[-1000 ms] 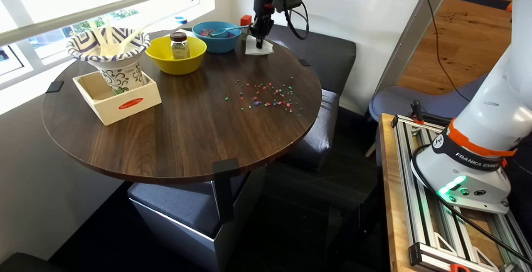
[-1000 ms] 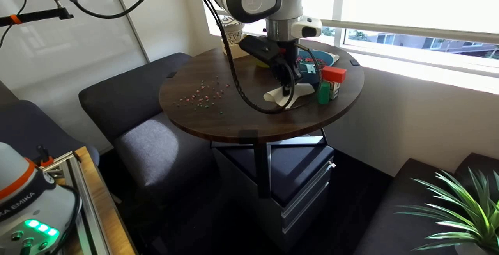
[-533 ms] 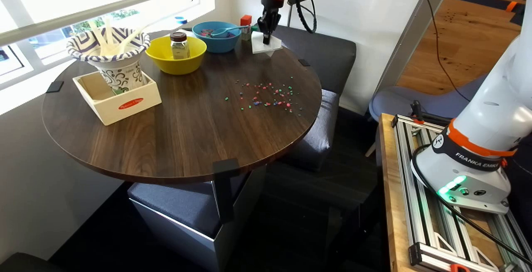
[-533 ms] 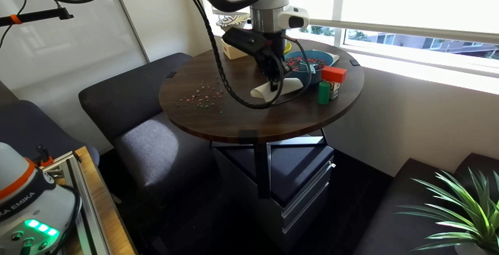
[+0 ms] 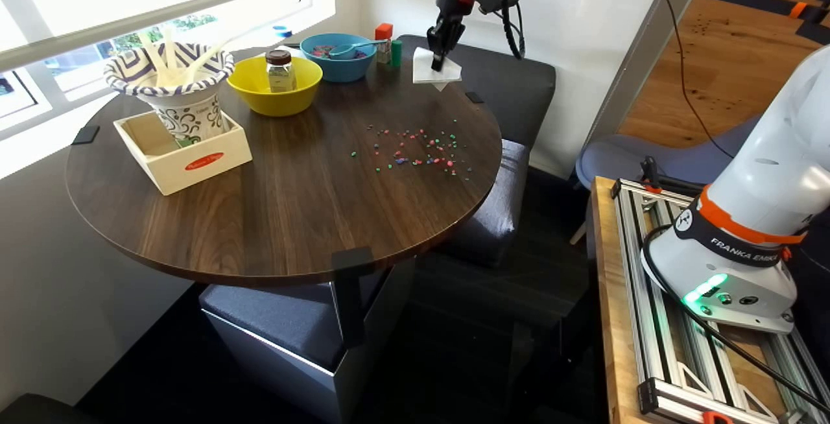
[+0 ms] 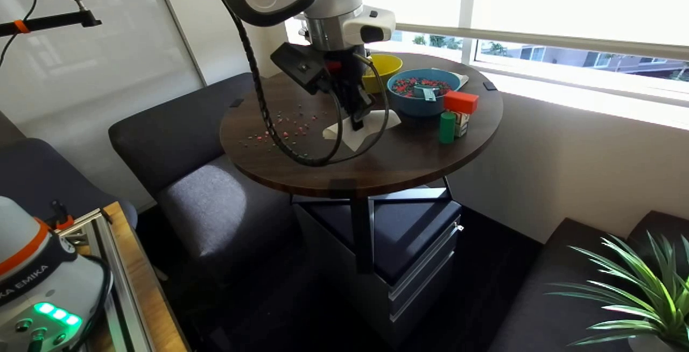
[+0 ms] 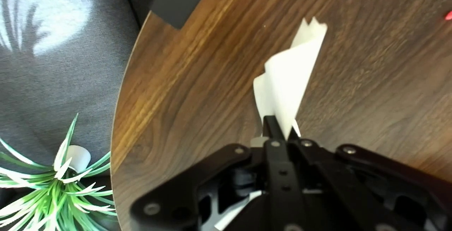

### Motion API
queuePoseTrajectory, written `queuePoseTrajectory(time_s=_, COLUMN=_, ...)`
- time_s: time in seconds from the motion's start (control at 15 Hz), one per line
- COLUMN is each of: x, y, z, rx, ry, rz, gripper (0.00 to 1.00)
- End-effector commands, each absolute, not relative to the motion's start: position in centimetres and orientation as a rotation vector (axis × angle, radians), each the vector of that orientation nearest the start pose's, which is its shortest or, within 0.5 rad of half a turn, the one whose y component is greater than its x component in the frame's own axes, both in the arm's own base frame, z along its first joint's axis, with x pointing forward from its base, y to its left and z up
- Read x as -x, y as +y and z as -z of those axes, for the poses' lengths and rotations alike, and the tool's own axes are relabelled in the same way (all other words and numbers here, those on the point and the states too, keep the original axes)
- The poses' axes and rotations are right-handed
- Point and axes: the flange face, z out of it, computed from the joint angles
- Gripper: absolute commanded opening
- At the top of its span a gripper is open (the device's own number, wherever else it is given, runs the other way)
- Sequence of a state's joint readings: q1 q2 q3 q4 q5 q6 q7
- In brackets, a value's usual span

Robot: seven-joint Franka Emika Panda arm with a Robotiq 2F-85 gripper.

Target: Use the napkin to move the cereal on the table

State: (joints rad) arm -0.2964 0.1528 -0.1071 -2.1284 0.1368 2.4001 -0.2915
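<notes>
Big round dark desk, black pincer hanging over it, clamped together with the pale napkin pinched in its tips. The cereal is partly in the blue bowl, partly scattered loose on the desk, apart from the napkin.

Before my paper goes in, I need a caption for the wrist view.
The hand pinches a creased white napkin over the wood-grain table, one red cereal bit at frame right.

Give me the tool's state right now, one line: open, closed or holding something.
Tool: closed, holding the napkin, which the wrist view shows pinched at its tips.
</notes>
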Motion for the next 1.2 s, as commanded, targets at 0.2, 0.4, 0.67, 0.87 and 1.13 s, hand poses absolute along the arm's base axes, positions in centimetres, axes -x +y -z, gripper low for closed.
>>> queuePoseTrajectory(time_s=0.2, x=-48.4, y=-24.1, z=-35.5, rx=3.160, ry=0.329, rz=0.188, gripper=0.00)
queuePoseTrajectory(time_s=0.4, x=-44.8, y=-23.7, z=-35.5, rx=3.149, ry=0.257, rz=0.225, gripper=0.00)
queuePoseTrajectory(time_s=0.67, x=-40.5, y=-22.1, z=-36.0, rx=3.117, ry=0.134, rz=0.309, gripper=0.00)
queuePoseTrajectory(time_s=0.87, x=-41.7, y=-22.8, z=-35.9, rx=3.130, ry=0.160, rz=0.266, gripper=0.02)
queuePoseTrajectory(time_s=1.13, x=-39.8, y=-23.1, z=-35.6, rx=3.175, ry=0.458, rz=0.159, gripper=0.00)
